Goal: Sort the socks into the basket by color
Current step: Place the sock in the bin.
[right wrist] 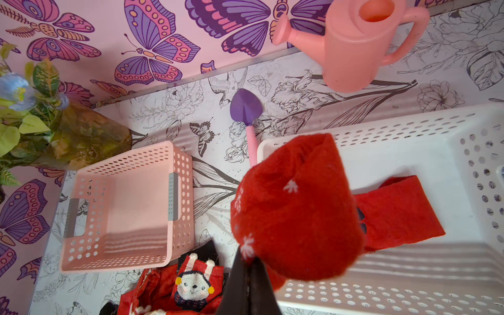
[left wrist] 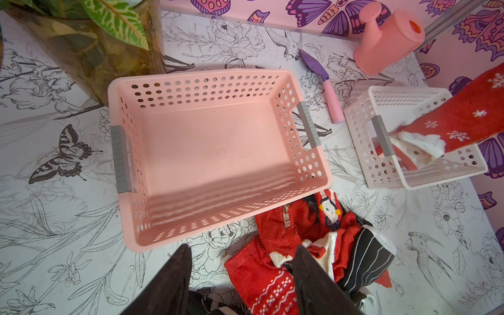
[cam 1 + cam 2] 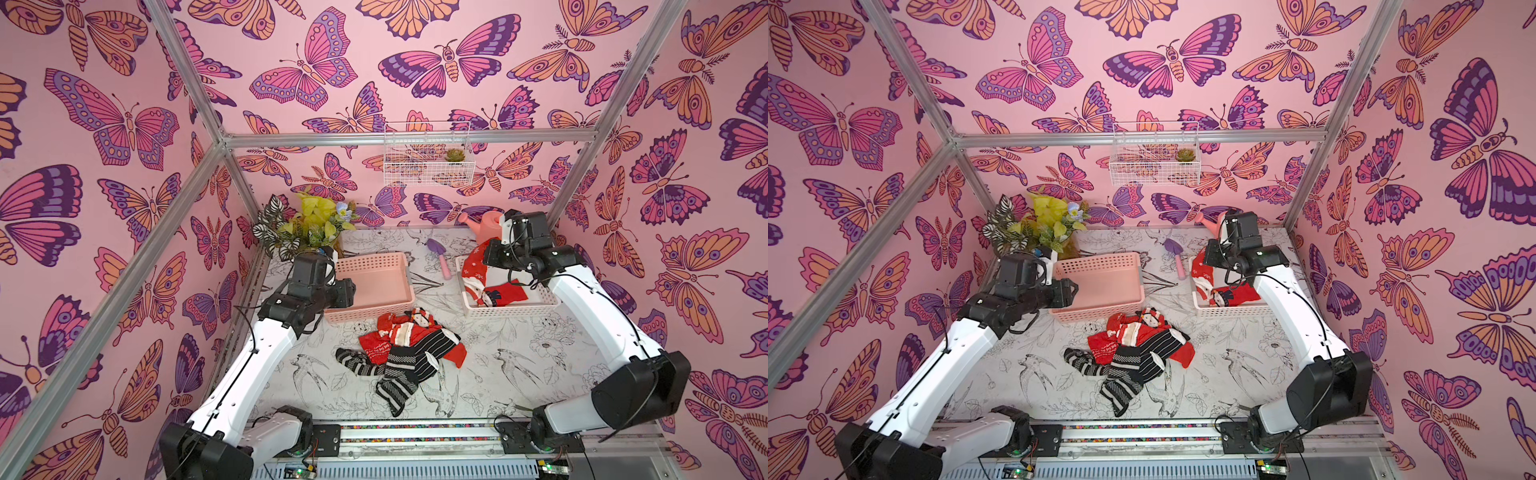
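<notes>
Heaped at centre of a top view: red and black-and-white striped socks [image 3: 409, 353], on the table [image 3: 519, 374] just below the pink basket [image 3: 365, 316]. Right of centre, red snowflake sock [image 3: 473, 266] pinched tight in the right pincer [image 1: 246, 272] over the white basket [image 3: 507, 311], another red sock [image 3: 507, 293] inside. Left pincer [image 2: 242, 249] spread wide, holding nothing.

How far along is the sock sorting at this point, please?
Early. Done: at least one red sock lies in the white basket. In hand: the right gripper is shut on a red snowflake sock, over that basket. Remaining: the pink basket is empty, and a mixed pile of red and black striped socks lies on the table; the open left gripper holds nothing.
</notes>
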